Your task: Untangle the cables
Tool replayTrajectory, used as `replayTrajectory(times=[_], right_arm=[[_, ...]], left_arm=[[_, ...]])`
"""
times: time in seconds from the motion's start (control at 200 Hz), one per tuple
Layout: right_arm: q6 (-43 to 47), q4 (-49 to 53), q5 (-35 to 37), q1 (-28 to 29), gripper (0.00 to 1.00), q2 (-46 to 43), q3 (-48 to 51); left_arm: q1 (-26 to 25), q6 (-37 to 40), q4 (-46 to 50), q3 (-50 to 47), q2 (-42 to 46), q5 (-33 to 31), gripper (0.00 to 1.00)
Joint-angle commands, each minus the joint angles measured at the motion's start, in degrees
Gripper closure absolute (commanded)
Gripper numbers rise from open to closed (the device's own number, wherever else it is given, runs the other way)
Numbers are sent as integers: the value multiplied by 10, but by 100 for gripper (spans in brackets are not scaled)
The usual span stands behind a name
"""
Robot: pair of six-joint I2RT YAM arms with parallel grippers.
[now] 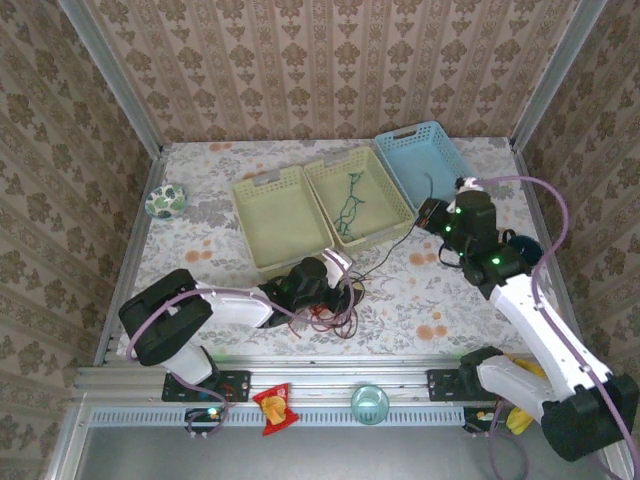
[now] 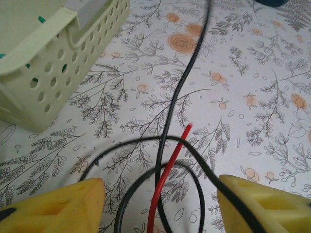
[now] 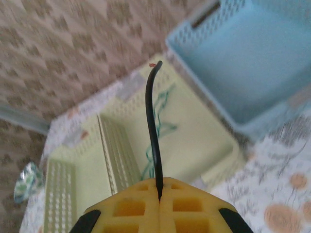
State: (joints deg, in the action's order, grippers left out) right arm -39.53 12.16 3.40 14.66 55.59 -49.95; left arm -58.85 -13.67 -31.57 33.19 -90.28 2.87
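My left gripper hangs open low over the floral table. Between its yellow fingers lie loops of the black cable and the red cable, crossing each other; neither finger presses on them. The red and black tangle sits near the table's front. From there the black cable runs up to my right gripper, which is shut on it; its free end sticks out past the fingers. The green cable lies in the right yellow-green basket.
A second yellow-green basket stands left of that one, and its corner is close to my left gripper. A blue basket stands at the back right. A patterned bowl sits far left. A snack packet and a teal cup lie on the front rail.
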Motion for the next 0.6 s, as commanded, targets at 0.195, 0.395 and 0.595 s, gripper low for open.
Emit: replayTrajectory(times=[0.195, 0.395, 0.595], right_arm=[[33, -83, 47, -56, 100, -23, -83], [33, -150, -1, -81, 100, -11, -115], [45, -146, -5, -90, 100, 27, -166]], left_arm=[[-2, 15, 9, 10, -23, 7, 37], [-1, 15, 7, -2, -33, 4, 37], [0, 14, -1, -12, -37, 5, 37]])
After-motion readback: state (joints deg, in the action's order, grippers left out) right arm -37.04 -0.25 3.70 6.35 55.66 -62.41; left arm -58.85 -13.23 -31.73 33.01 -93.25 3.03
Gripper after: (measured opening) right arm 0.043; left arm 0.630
